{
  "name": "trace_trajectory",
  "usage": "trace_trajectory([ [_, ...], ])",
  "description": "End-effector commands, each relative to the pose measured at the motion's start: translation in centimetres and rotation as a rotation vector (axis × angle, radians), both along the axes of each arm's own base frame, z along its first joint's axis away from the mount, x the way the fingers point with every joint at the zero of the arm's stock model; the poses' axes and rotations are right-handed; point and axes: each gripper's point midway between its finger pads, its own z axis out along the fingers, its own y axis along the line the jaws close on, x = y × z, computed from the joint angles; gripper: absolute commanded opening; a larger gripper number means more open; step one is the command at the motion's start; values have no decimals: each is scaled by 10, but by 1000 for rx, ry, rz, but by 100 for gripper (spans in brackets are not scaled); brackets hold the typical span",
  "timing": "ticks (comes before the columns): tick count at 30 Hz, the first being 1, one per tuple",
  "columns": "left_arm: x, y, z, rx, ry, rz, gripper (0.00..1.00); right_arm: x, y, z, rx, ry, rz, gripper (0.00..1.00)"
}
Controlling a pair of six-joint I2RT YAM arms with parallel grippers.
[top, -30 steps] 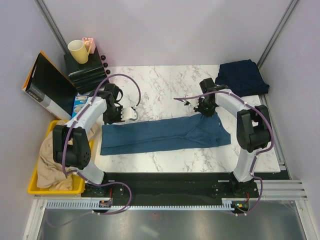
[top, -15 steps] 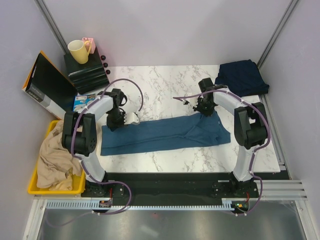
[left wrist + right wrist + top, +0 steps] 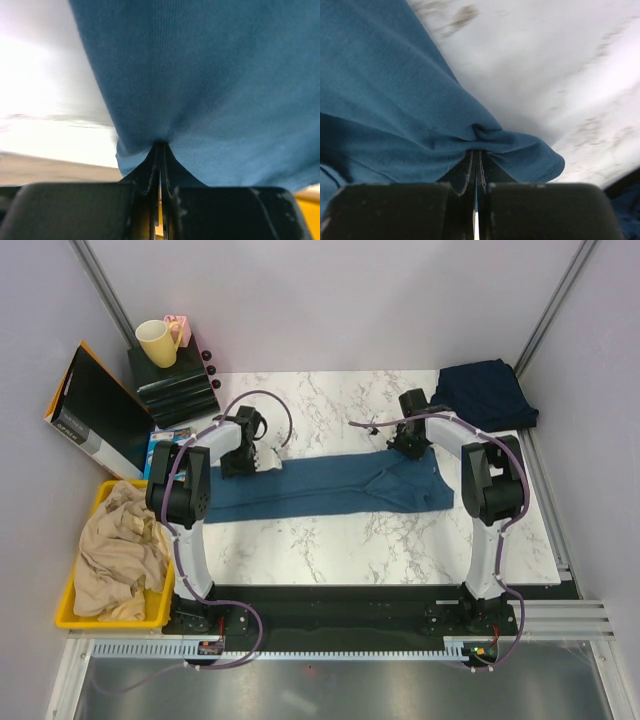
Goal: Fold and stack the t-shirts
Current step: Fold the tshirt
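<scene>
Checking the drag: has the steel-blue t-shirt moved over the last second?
Yes. The steel-blue t-shirt slid away from the near edge of the table.

White, grey-veined marble tabletop (image 3: 330, 400), rectangular. A steel-blue t-shirt (image 3: 330, 495) lies across its middle as a long, narrow band running left to right, somewhat wider and creased toward its right end. Bare marble shows both in front of the band and behind it. A navy t-shirt (image 3: 485, 392), folded into a compact pile, rests on the far right corner, apart from the band.
</scene>
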Motion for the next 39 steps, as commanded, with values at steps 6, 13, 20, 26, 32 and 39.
trace_trajectory([
  [6,91,-32,-8,-28,-263,-5,2,102,-54,-4,-130,-241,-160,0],
  [13,108,-43,19,-25,-354,-27,4,125,-49,12,-104,-302,-165,23],
  [20,93,-37,59,-36,-434,16,45,104,-39,63,-20,-317,-152,57],
  [26,77,-30,79,-33,-476,55,60,65,-8,84,135,-195,-77,58],
  [32,63,-26,84,-36,-479,73,67,21,23,66,252,67,48,57],
  [39,50,-23,77,-28,-461,88,73,18,45,39,297,191,88,53],
])
